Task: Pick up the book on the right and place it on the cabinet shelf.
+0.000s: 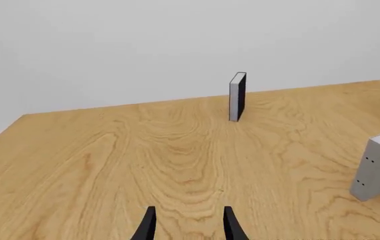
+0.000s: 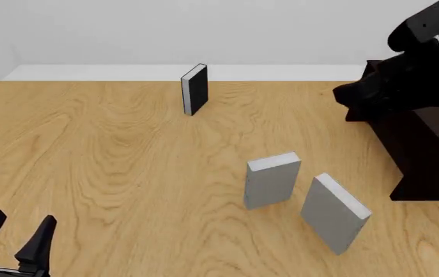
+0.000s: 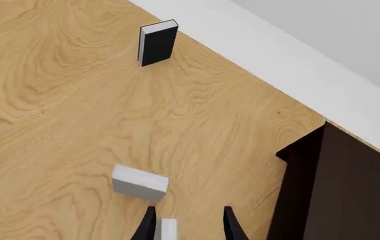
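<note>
Approaching phase: right gripper [image 3: 186,222] hanging high over the table [image 2: 111,161], fingers apart, holding nothing, not yet descending. Target book [image 2: 334,212], thin light-grey slab with white page edges, standing tilted just right of the chunkier grey book [image 2: 271,180], near the dark boxy cabinet [image 2: 423,147]. Next needing lowering and straddling its upper edge. Left gripper [image 2: 15,236] idling, fingers apart.

Front view high over table [image 2: 111,150], wrist views low and high, sharing black book [image 2: 194,89]
</note>
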`<state>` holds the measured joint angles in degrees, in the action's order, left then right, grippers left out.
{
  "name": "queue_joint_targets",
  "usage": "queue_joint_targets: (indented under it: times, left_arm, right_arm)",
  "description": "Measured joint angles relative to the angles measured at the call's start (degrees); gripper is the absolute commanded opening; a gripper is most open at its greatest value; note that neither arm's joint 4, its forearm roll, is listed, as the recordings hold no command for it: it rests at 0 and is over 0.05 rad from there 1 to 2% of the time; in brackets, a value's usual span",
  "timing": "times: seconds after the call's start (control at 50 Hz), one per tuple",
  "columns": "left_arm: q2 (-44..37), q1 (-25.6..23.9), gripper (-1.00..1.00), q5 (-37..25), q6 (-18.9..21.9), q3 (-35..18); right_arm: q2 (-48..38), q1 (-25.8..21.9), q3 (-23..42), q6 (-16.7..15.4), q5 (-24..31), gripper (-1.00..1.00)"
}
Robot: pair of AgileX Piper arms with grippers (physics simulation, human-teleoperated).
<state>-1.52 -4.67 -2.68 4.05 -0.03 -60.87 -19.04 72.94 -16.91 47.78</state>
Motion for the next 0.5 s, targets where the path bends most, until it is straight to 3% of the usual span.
queue_joint_targets:
  times: [0.5]
  left_arm:
    - [-0.07,-0.77,1.00,-0.62,0.07,0.01]
  right_arm:
    - [-4.99,-2.62,3.69,-0.44,7.94,1.00]
